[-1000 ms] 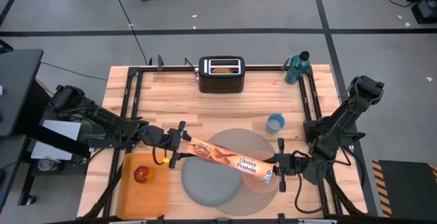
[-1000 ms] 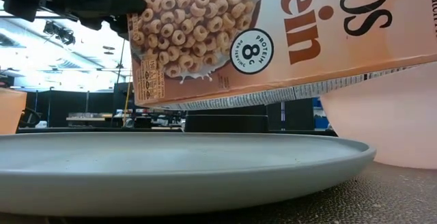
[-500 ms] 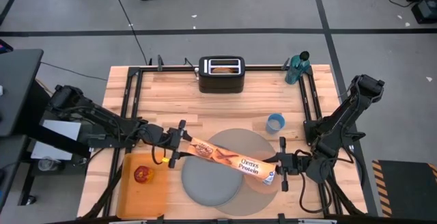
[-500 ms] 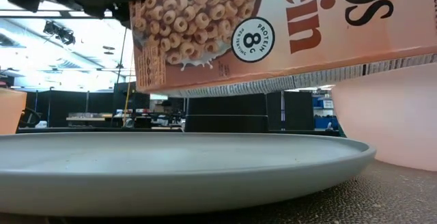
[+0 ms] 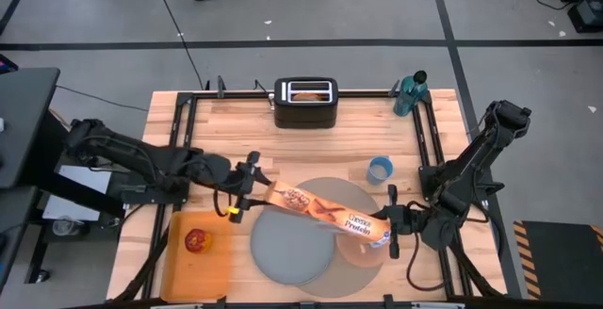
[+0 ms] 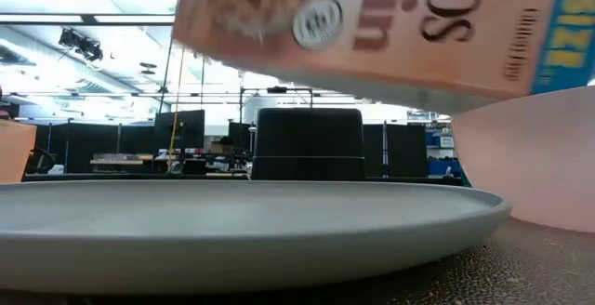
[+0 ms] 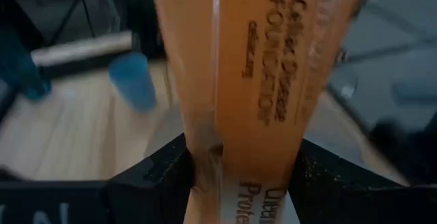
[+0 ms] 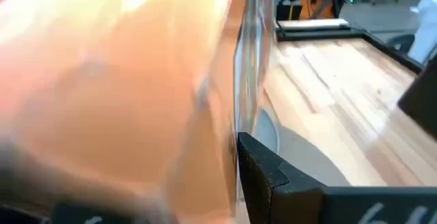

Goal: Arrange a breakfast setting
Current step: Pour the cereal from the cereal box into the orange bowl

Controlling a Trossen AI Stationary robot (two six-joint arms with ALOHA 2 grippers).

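An orange cereal box [image 5: 325, 213] hangs slanted over the round placemat [image 5: 325, 188], held between both grippers. My left gripper [image 5: 245, 196] is part open around its left end, holding it. My right gripper [image 5: 390, 230] is at its lower right end, which is over the pink bowl [image 5: 363, 252]. The bowl stands on the placemat beside the grey plate [image 5: 287, 252]. The red apple [image 5: 197, 241] lies on the orange board [image 5: 203, 267]. A toasted bagel piece [image 5: 305, 90] sits in the toaster. In the low view the box [image 6: 372, 26] hangs blurred above the plate [image 6: 232, 221]. Spoon and cereal pieces are out of view. My left gripper pinches the box's left end [image 7: 239, 183] between its two fingers [image 7: 160, 179], one on each broad face. The fingers come level from the table's left, along the box. The box is lifted clear, its right end lower. My right gripper is shut on the box's right end [image 8: 229, 115], coming level from the table's right. One finger [image 8: 273, 176] lies against the box. The box hides the other finger.
A black toaster [image 5: 305, 104] stands at the far middle, a blue cup [image 5: 380, 169] just beyond the placemat, and a teal bottle [image 5: 411, 92] at the far right. Bare wood lies between the toaster and the placemat.
Both grippers have carried the box a little toward the table's right edge. The box has risen on its left end and tipped, its right end now lower over the pink bowl. In the low view it has lifted and turned.
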